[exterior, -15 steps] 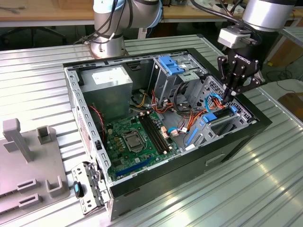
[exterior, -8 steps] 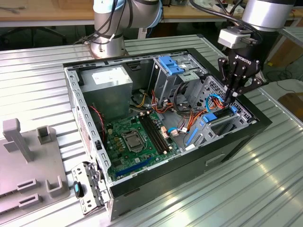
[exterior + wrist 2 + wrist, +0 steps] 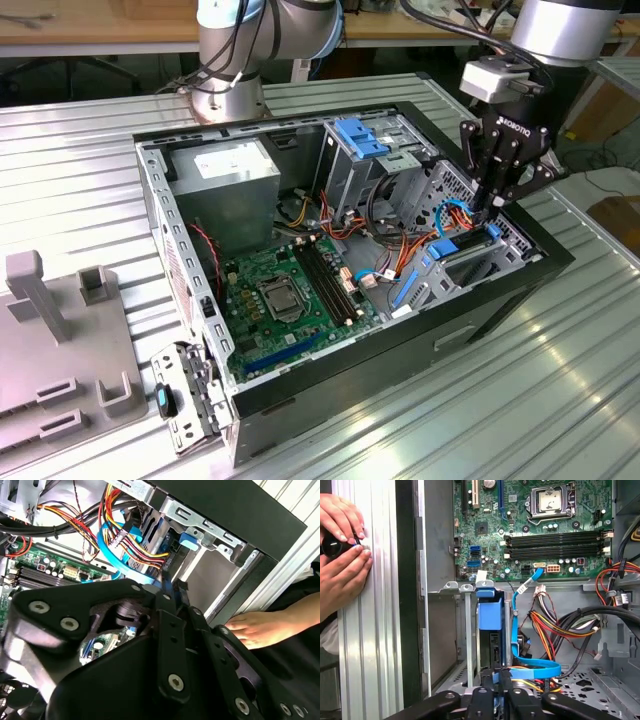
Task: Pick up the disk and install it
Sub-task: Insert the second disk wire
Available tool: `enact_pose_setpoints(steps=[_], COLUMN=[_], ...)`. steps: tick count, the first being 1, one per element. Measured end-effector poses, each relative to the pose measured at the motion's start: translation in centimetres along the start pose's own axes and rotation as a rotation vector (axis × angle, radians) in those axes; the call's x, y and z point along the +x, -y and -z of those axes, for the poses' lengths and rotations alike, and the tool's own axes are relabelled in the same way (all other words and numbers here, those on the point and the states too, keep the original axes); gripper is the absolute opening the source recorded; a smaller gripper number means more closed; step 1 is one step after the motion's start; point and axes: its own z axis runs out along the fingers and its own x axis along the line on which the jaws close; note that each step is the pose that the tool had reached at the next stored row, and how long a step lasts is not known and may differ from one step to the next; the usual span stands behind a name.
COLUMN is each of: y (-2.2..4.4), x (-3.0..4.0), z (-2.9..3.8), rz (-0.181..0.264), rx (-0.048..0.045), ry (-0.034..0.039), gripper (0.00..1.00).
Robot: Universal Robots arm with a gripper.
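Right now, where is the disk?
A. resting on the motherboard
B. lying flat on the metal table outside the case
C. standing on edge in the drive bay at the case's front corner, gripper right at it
C: the blue-railed disk stands on edge in the drive bay, with the gripper lowered onto its end at the computer case's corner.

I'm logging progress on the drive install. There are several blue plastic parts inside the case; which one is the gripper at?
The disk with its blue rails, standing on edge in the bay at the case's corner, right under the gripper. The other blue bracket sits on the cage further back.
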Motion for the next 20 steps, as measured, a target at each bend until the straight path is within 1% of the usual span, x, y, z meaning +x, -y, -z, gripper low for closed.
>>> enact_pose_setpoints(steps=[1, 6, 12, 13, 14, 18, 20], y=[0.00, 0.00, -0.01, -0.01, -0.01, -0.07, -0.22], x=[0.00, -0.01, 0.18, 0.23, 0.24, 0.30, 0.35], z=[0.00, -0.09, -0.58, -0.60, -0.60, -0.63, -0.64], rz=[0.000, 0.000, 0.000, 0.000, 0.000, 0.000, 0.000], rx=[0.0000, 0.0000, 0.0000, 0.0000, 0.0000, 0.0000, 0.0003], ry=[0.0001, 0.0003, 0.0002, 0.0001, 0.0001, 0.0002, 0.0001], gripper=[0.25, 0.25, 0.25, 0.24, 0.17, 0.16, 0.16])
